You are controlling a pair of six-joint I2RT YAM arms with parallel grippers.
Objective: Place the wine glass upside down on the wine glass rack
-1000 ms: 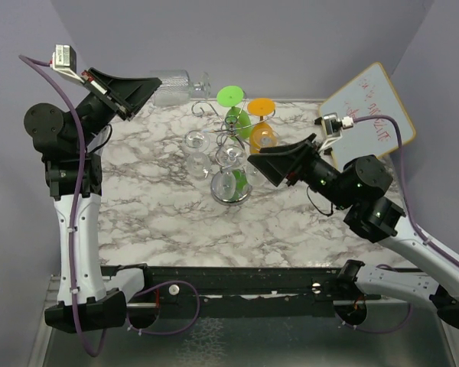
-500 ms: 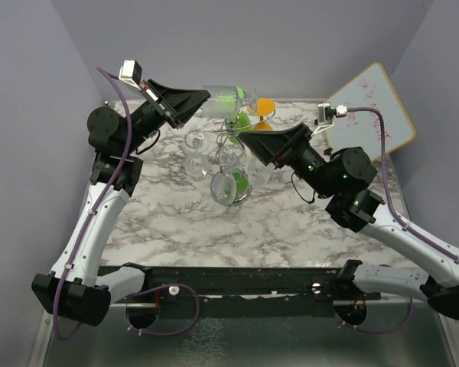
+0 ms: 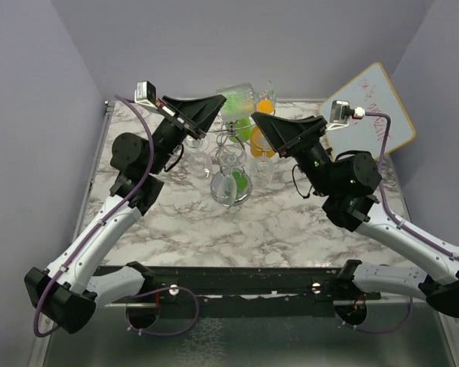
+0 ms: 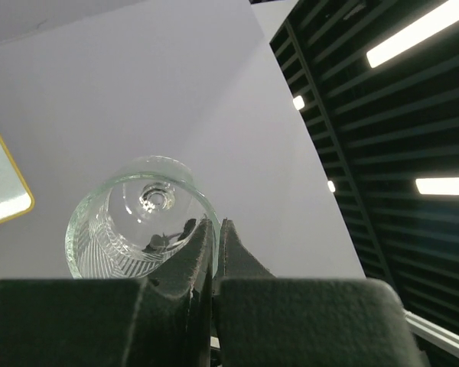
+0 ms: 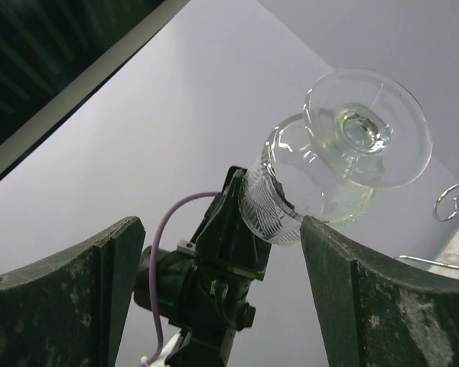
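Transfer step, likely: clear ribbed wine glass point(image 5: 329, 160) held aloft, not yet racked.
Left gripper point(image 4: 214, 229) is clamped on the bowl rim above the chrome wire wine glass rack point(image 3: 228, 191). Right gripper point(image 3: 262, 122) faces it with jaws apart and probably must close on the glass.

Red handwriting marks the yellow-framed whiteboard point(image 3: 375, 95) leaning at the right rear of the marble surface point(image 3: 176, 222), too small to read; nothing else is legible.

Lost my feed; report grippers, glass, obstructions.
Left gripper shut on wine glass rim, aloft. Right gripper open, facing it. Wine glass rack close by, other glasses on it.
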